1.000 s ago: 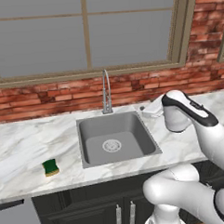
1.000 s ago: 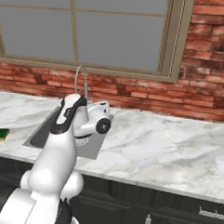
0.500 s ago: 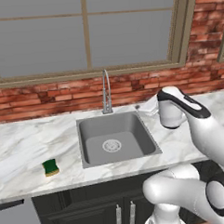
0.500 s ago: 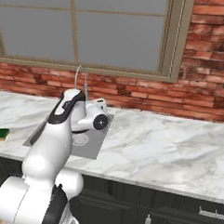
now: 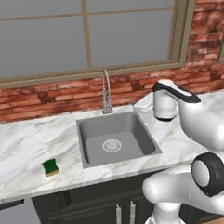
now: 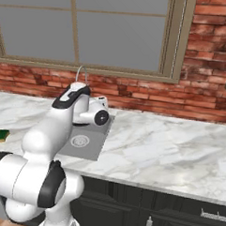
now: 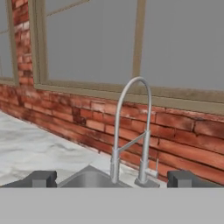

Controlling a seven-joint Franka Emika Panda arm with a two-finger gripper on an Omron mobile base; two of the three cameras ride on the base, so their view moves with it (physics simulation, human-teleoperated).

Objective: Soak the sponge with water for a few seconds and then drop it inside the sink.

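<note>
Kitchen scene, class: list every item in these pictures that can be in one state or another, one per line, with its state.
tap: upright, off, no stream from the spout.
sink: dry, nothing lying in it.
sponge: lying flat on the marble left of the sink, green side up, not held.
gripper: open, holding nothing, facing the tap.
window: shut.
</note>
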